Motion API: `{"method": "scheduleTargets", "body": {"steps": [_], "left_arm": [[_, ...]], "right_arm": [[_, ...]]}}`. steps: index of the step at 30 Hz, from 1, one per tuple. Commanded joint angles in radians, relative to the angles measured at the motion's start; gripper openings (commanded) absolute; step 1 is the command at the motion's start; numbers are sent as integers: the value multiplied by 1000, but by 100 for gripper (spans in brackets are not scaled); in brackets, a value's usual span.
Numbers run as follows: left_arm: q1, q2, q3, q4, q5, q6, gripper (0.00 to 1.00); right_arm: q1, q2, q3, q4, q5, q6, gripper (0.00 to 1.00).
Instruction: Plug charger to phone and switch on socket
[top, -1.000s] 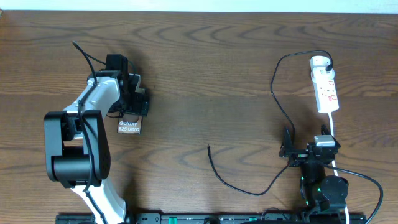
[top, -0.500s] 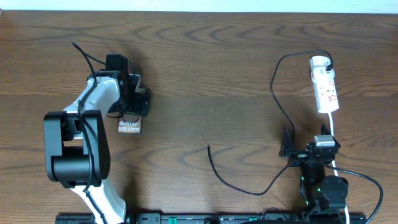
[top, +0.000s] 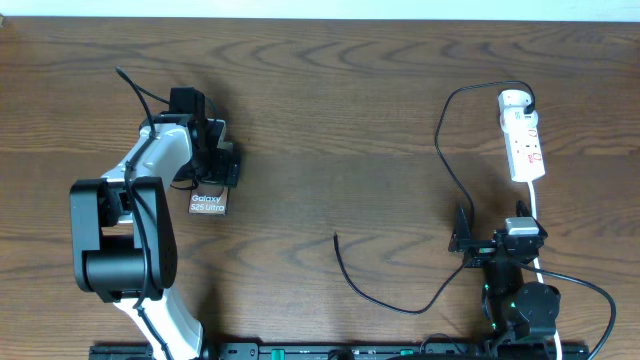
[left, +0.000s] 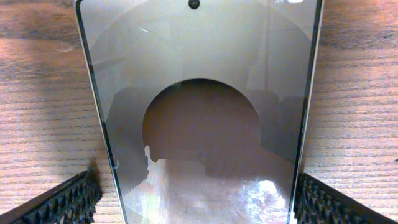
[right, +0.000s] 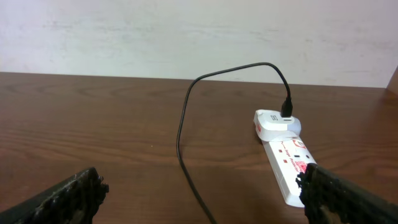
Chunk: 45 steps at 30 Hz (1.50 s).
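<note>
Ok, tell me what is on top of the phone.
The left claw hangs above the phone, a finger at each side; nothing lies on the glass. From overhead the claw hides all but the lettered end.

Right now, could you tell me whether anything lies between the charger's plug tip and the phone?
Nothing visible does: only bare table lies between the charger's plug tip and the phone.

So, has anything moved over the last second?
Nothing visibly changed. The left gripper is over the phone, a finger on either side. The right gripper is open and empty. The charger lies loose on the table, its other end at the socket.
</note>
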Motion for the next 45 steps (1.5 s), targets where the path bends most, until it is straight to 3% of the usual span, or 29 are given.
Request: {"method": "scheduleTargets", "body": {"steps": [1,26,31,45], "left_arm": [[0,36,-47,-7,23,10,96],[0,49,-48,-7,19,28,96],[0,49,-48,-7,19,28,87],[0,49,-48,-7,19,28,84]], "right_arm": [[8,-5,-1,-4,12,11,99],[8,-5,-1,-4,12,11,99],[8,-5,-1,-4,12,11,99],[8,-5,-1,-4,12,11,99]]}}
